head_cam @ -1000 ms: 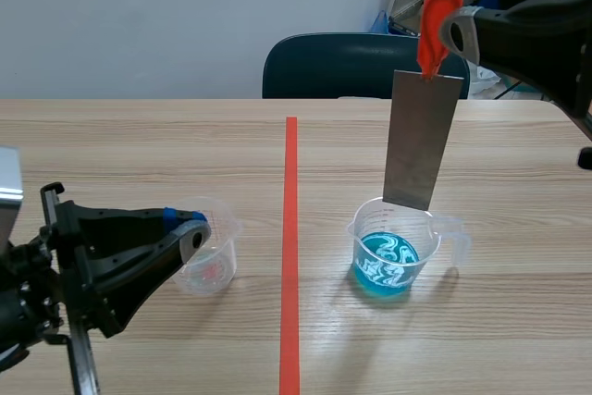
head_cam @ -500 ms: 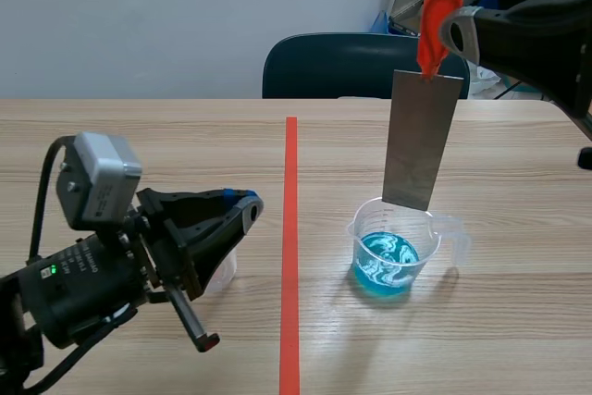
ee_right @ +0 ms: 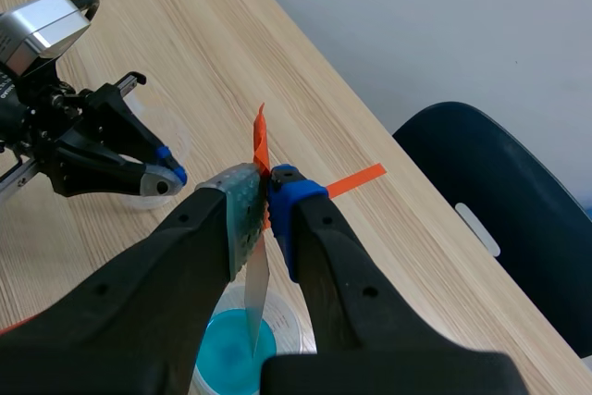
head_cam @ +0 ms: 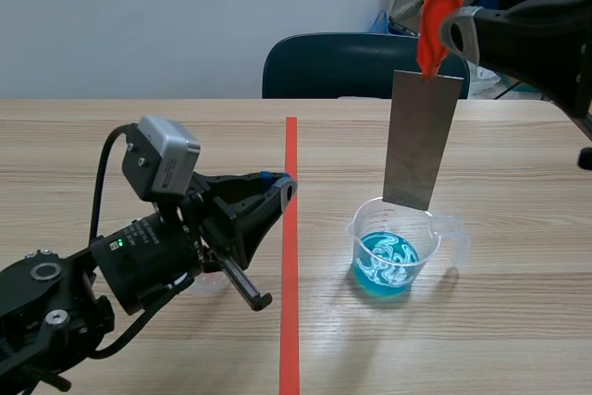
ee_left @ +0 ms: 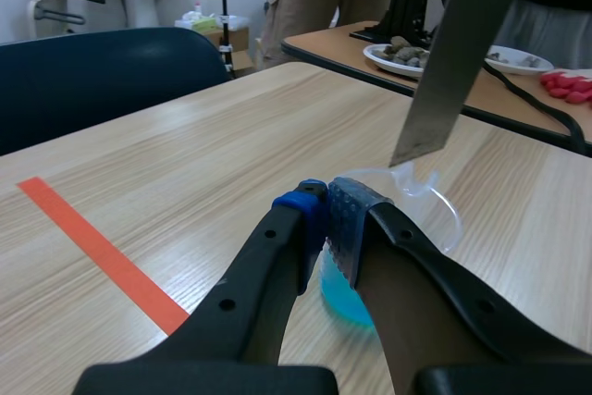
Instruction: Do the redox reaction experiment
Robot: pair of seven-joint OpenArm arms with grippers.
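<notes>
Metal strip (head_cam: 421, 141) hangs near-upright at right, its lower edge just above the beaker of blue solution (head_cam: 396, 252) on the worktop (head_cam: 518, 339); right jaws clamp its orange-taped top. Left jaws are closed, empty. Immersion step pending: next, the left jaws move over to the beaker.

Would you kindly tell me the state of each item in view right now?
Measuring cup: upright, holds blue liquid.
Metal plate: hanging upright, lower edge over the measuring cup.
Small clear cup: upright, partly hidden.
Left gripper: shut, empty.
Right gripper: shut on metal plate.
</notes>
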